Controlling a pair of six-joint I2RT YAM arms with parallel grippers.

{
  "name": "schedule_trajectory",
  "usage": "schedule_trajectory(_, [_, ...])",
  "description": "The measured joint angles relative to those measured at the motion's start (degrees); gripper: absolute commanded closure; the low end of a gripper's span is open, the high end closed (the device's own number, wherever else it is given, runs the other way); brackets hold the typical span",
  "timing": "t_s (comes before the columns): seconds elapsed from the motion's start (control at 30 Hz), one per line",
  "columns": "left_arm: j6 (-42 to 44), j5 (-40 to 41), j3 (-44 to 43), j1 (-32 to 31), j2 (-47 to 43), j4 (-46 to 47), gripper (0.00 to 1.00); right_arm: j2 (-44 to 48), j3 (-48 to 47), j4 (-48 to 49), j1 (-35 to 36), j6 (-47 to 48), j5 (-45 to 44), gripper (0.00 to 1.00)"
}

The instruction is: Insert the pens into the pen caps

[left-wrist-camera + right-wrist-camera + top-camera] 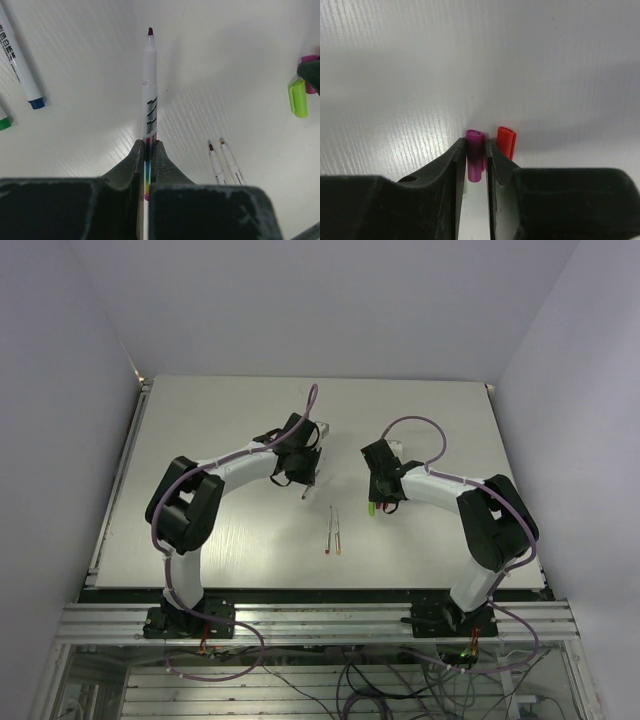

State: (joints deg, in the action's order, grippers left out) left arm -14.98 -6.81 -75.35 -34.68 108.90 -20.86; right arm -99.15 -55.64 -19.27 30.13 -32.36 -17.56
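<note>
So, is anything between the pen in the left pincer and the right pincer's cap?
Mostly bare table, but a green cap lies beside the right pincer, toward the pen; two loose pens lie off that line.

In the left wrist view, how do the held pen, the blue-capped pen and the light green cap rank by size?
1. Held pen, longest, though nearest the camera.
2. Blue-capped pen, cut by the frame edge, so unsure against the first.
3. Light green cap, clearly smallest.
</note>
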Motion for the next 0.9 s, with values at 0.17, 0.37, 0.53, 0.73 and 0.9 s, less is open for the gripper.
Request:
schedule_trajectory(0.17, [0.0,-0.02,0.0,0.0,0.5,0.0,0.93,-0.07,-0.5,-1.49,0.11,0.02,0.11,0.76])
schedule_trajectory(0.37, [0.0,-0.02,0.0,0.07,0.5,0.0,0.93,-0.83,-1.57,-2.84,0.39,0.07,0.15,0.82])
schedule_trajectory(0.53, [0.0,-0.02,0.0,0.17,0.52,0.0,0.93,-1.09,-1.95,-3.3,0.55,0.37,0.13,1.0])
schedule_trajectory(0.73, [0.02,-0.02,0.0,0.35,0.52,0.07,0.93,-1.09,-2.08,-3.02,0.59,0.66,0.2,1.0])
schedule_trajectory(0.9, [0.44,-0.02,-0.04,0.48,0.52,0.09,0.93,-2.27,-4.11,-2.25,0.5,1.31,0.17,1.0])
